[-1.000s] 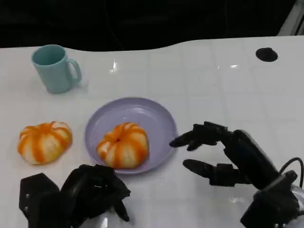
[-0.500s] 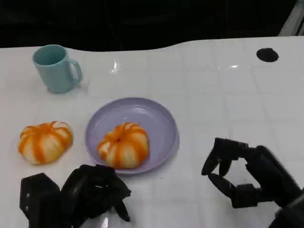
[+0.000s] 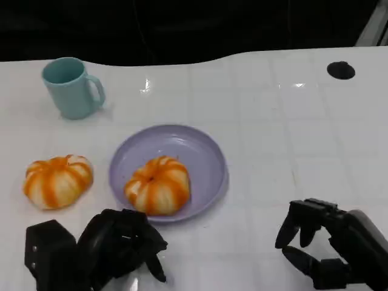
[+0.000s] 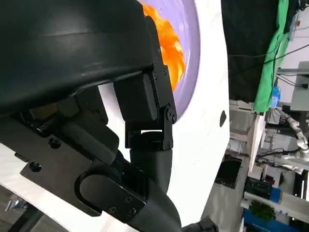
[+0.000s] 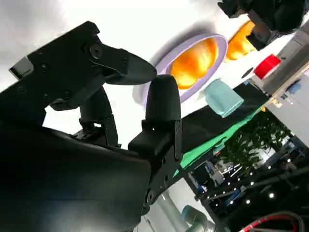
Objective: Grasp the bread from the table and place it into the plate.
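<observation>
An orange-and-white striped bread [image 3: 157,185] lies in the lavender plate [image 3: 194,151] at the table's middle; the same bread [image 5: 194,61] and plate [image 5: 164,63] show in the right wrist view, and the bread [image 4: 166,41] in the left wrist view. A second striped bread [image 3: 57,181] sits on the table left of the plate. My right hand [image 3: 330,248] hovers near the front right, well clear of the plate, fingers closed and holding nothing. My left hand [image 3: 118,245] hovers at the front left, just in front of the plate, fingers curled in with nothing in them.
A teal mug [image 3: 73,88] stands at the back left. A small black disc [image 3: 341,70] lies at the back right. The white table [image 3: 291,139] has a dark edge behind it.
My right hand has drawn back from the plate's right rim toward the front right corner. The bread stays in the plate. The left hand has not moved.
</observation>
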### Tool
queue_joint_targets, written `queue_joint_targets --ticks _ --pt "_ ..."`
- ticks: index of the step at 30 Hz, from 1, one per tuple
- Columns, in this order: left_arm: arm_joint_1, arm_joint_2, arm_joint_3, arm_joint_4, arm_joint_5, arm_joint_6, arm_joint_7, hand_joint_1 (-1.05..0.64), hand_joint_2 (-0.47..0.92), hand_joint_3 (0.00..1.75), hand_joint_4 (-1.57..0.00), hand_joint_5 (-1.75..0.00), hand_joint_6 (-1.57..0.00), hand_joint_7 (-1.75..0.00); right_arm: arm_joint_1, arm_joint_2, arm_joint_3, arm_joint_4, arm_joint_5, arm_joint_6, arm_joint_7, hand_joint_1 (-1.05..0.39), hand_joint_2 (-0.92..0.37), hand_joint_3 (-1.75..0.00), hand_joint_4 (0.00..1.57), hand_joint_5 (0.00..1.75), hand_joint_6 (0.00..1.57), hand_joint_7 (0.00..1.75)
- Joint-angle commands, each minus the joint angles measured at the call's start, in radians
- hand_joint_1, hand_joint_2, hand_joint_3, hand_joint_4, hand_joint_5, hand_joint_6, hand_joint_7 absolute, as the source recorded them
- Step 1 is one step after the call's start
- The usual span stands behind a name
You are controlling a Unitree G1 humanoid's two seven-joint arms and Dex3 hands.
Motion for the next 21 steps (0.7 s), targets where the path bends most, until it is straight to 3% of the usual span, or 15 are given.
queue_joint_targets --ticks 1,8,21 --pt "0.008 0.02 0.007 0.001 -0.004 -0.003 -0.007 -1.05 0.79 0.01 -1.57 -0.82 -1.57 -0.52 0.007 -0.009 -0.007 0.039 -0.015 -0.021 -0.041 -0.33 -0.56 -0.94 0.55 1.75 0.51 1.54" --pt "0.004 0.023 0.008 0.008 -0.006 -0.008 -0.009 -1.05 0.79 0.01 -1.57 -0.82 -1.57 -0.51 -0.012 -0.006 -0.001 0.113 -0.026 -0.063 -0.093 -0.33 -0.56 -0.95 0.54 1.75 0.49 1.55" --pt "0.002 0.03 0.011 0.007 -0.008 0.003 -0.007 -1.05 0.78 0.0 -1.57 -0.83 -1.57 -0.52 -0.025 0.003 0.015 0.141 -0.031 -0.069 -0.115 -0.35 -0.56 -0.93 0.55 1.75 0.49 1.55"
